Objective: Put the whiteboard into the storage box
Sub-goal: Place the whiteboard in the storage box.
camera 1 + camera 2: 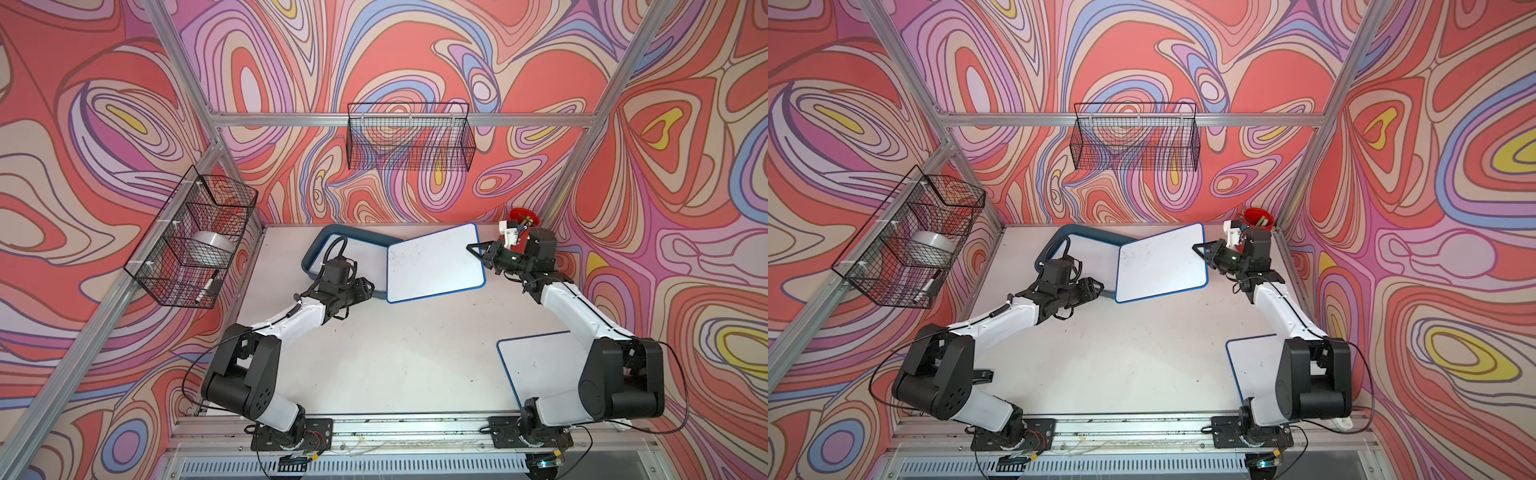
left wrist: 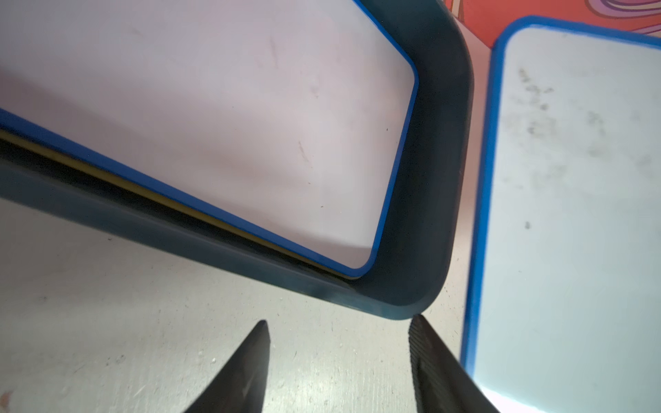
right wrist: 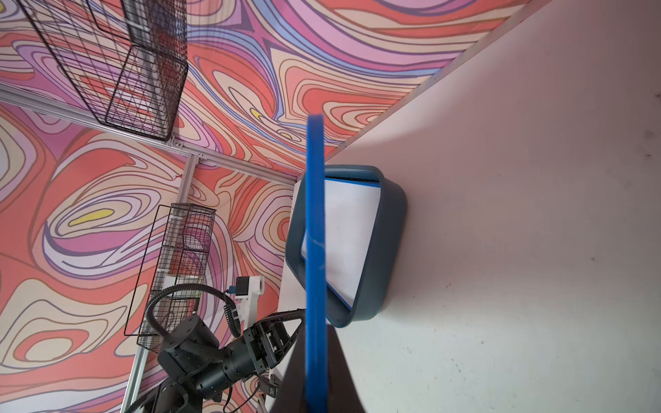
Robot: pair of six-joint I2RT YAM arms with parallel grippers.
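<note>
Got the whiteboard (image 1: 434,264) pinched by 1 edge in the right gripper (image 1: 473,250), squeezed nearly shut on the thin blue rim. Sticks out past those fingertips, lifted and tilted, with its far edge right by the near end of the storage box (image 1: 353,231). Hard to say whether over the rim or just short of it, but definitely not in yet. Already holds 1 other board (image 2: 214,125) lying flat inside, so not much slack for a sloppy drop. Over at the left gripper (image 2: 339,321): about half open, gripping nothing, parked low with 1 fingertip right at the box's corner. Biggest worry, probably: swinging or sliding out of such an off-centre pinch, being so wide and slick. Next: catching the rolled rim on the way down and ending up propped half in, half out, or just shoving the light tub along. Could also clip that left fingertip if brought in too flat. Worth watching the red cup (image 1: 525,216) right behind the right wrist on any pull-back, too.
</note>
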